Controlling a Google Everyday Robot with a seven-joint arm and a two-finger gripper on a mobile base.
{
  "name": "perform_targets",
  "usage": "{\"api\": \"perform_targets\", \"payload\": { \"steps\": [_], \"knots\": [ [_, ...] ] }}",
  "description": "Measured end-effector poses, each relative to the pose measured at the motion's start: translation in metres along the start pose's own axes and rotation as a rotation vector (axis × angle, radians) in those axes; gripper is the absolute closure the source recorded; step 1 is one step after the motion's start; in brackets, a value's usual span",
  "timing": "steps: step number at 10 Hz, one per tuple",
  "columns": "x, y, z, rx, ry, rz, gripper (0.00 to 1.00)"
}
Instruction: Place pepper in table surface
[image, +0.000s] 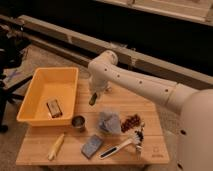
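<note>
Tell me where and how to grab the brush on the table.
Grip the brush at the middle of its white handle, coming straight down from above with the jaws across it. It lies flat and slanted, bristle head toward the grapes, so the slim handle is the easiest part. The claw is up by the pepper, beside the yellow bin.

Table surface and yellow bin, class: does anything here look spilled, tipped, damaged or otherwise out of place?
Nothing stands out. The items on the table surface lie apart, with no spill or breakage to be seen. The only thing off the wood is the pepper, hanging from the gripper just right of the yellow bin, which holds one small object.
</note>
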Motion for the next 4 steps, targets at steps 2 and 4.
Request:
{"api": "perform_targets", "payload": {
  "steps": [2, 4],
  "knots": [
    [0.0033, 0.0016, -0.0012, 0.006, 0.005, 0.013, 0.20],
    [0.0018, -0.0003, -0.0007, 0.006, 0.003, 0.010, 0.20]
  ]
}}
